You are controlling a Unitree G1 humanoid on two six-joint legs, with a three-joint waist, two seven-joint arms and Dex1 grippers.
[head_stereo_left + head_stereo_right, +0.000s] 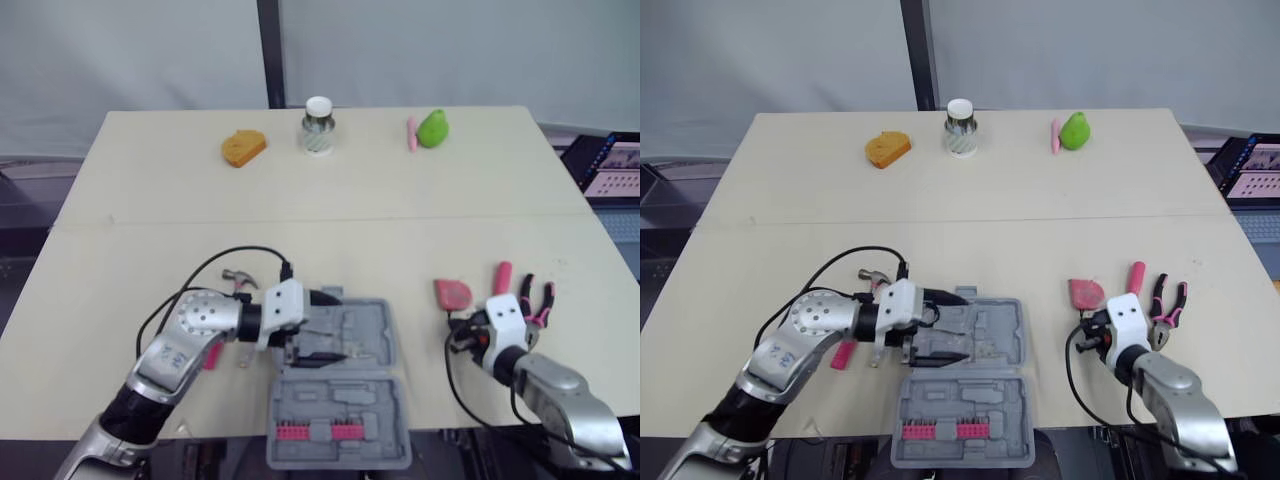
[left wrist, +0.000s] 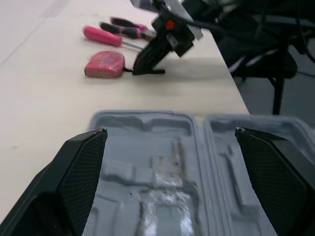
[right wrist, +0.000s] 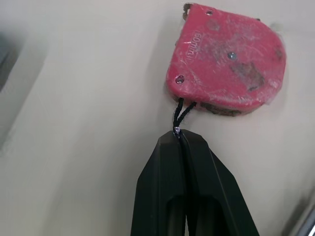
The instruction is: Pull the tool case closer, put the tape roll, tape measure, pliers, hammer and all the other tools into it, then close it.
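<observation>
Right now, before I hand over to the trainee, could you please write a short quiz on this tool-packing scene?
1. True or false: the tool case lies open.
2. What is the right gripper shut on?
A. the pliers
B. the tape measure's cord
C. the hammer
3. Fill in: the left gripper hangs over the tool case with its fingers ___.
Key: 1 true; 2 B; 3 open.
</observation>
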